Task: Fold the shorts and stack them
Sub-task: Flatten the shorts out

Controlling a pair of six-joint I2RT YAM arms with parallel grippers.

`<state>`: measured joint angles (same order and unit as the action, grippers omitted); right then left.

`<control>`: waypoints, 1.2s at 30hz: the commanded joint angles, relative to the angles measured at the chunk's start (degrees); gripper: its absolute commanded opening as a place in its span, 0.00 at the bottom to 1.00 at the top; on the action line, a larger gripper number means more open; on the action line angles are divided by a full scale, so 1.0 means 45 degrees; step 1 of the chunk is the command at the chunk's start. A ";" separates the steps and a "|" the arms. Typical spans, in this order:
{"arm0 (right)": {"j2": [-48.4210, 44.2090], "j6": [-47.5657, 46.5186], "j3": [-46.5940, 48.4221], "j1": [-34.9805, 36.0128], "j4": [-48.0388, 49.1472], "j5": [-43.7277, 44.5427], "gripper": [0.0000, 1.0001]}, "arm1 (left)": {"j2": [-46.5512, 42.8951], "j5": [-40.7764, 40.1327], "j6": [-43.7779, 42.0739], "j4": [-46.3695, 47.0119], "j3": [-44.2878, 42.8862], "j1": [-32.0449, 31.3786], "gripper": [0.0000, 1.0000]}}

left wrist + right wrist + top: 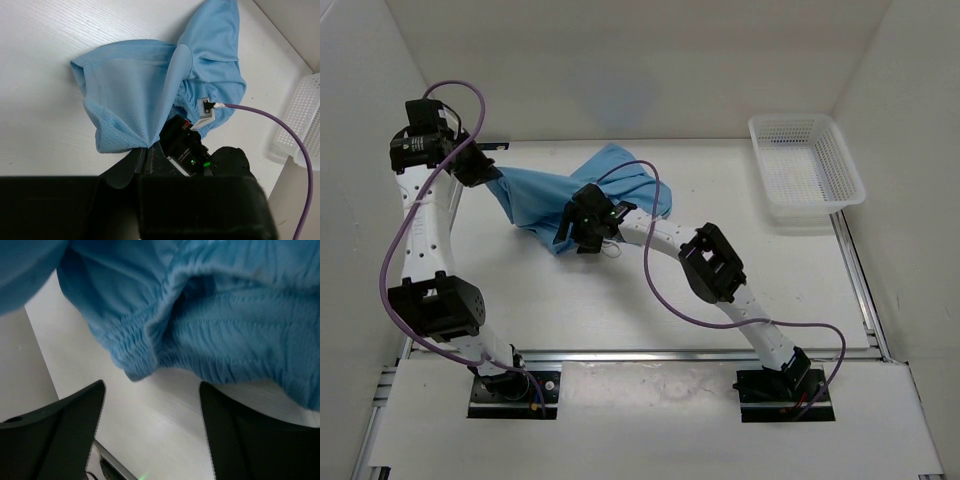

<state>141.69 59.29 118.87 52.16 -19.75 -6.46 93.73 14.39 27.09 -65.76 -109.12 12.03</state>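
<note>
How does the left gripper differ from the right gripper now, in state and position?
The left gripper is shut, pinching an edge of the shorts; the right gripper is open and holds nothing. The left gripper is at the shorts' left end; the right gripper faces the gathered waistband on their near side. Both are close to the shorts.

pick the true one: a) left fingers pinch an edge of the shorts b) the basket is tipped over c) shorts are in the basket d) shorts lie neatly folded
a: the left wrist view shows the left fingers shut on an edge of the shorts, which lie bunched up outside the upright basket.
</note>
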 commanded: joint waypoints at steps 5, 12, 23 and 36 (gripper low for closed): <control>0.0897 0.1412 0.1417 -0.0125 -0.0748 0.2431 0.45 | -0.0594 0.0531 -0.0376 -0.0270 -0.0302 0.0061 0.11; -0.0544 0.0946 -0.0025 -0.0381 -0.0748 0.3877 0.00 | -0.0848 0.0532 -0.0376 -0.0270 -0.0067 0.0061 0.11; -0.4512 -0.0362 -0.5318 -0.0810 -0.0905 0.5301 0.00 | -0.0966 0.0669 -0.0376 -0.0153 0.0460 0.0061 0.11; -0.2683 0.0122 -0.3548 -0.0185 0.1791 0.1319 0.93 | -0.0966 0.0532 -0.0259 -0.0036 0.0460 0.0061 0.11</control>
<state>125.78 57.52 97.23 50.59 -15.40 4.10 92.90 16.12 25.98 -66.85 -107.20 12.16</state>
